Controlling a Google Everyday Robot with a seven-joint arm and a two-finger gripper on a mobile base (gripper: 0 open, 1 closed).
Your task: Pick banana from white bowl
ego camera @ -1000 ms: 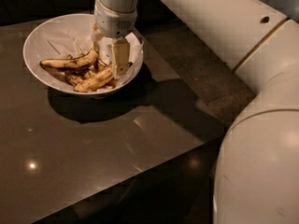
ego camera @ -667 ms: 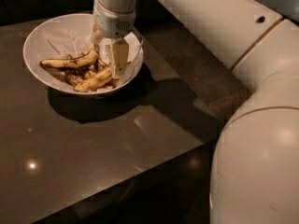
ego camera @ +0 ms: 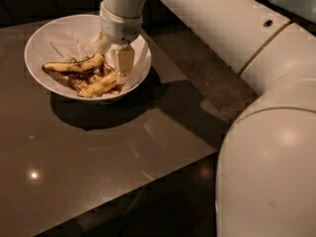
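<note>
As jaws gape inside one white bowl (ego camera: 42, 41), two bananas (ego camera: 74, 66) lie.

One table (ego camera: 98, 172), one white bowl (ego camera: 37, 43), at least two bananas (ego camera: 74, 66), one pincer (ego camera: 114, 70) inside the bowl

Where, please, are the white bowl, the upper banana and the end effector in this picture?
white bowl (ego camera: 38, 44), camera view, bare left inner wall.
upper banana (ego camera: 74, 66), camera view, middle of its peel.
end effector (ego camera: 114, 65), camera view, its tip, down inside the bowl.
</note>
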